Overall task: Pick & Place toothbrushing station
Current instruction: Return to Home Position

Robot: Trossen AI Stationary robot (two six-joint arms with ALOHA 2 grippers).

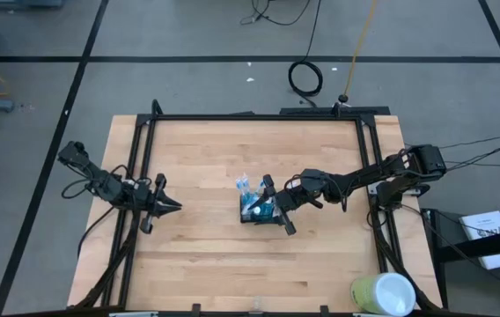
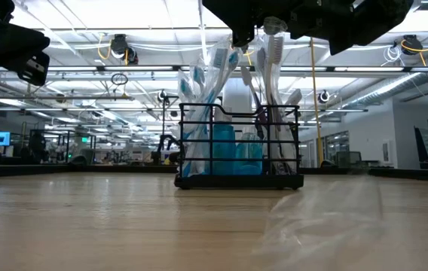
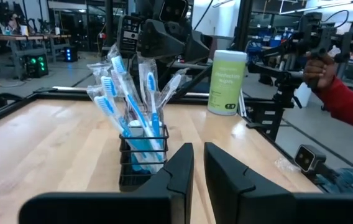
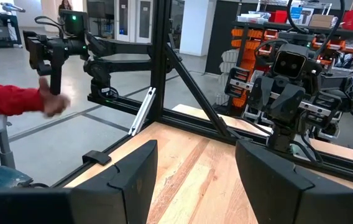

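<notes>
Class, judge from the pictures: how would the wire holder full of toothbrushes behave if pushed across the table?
The wire holder probably slides stiffly; its flat base sits on the smooth wooden table. It looks light, being open mesh. The tall wrapped toothbrushes lean above its rim, so a high push from the open right claw overhead may tip it.

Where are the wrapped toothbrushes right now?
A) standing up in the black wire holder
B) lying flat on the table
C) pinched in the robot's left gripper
A: the toothbrushes stand upright in the wire-mesh holder. The right gripper hangs open above it, and the left gripper waits empty off to the side.
</notes>
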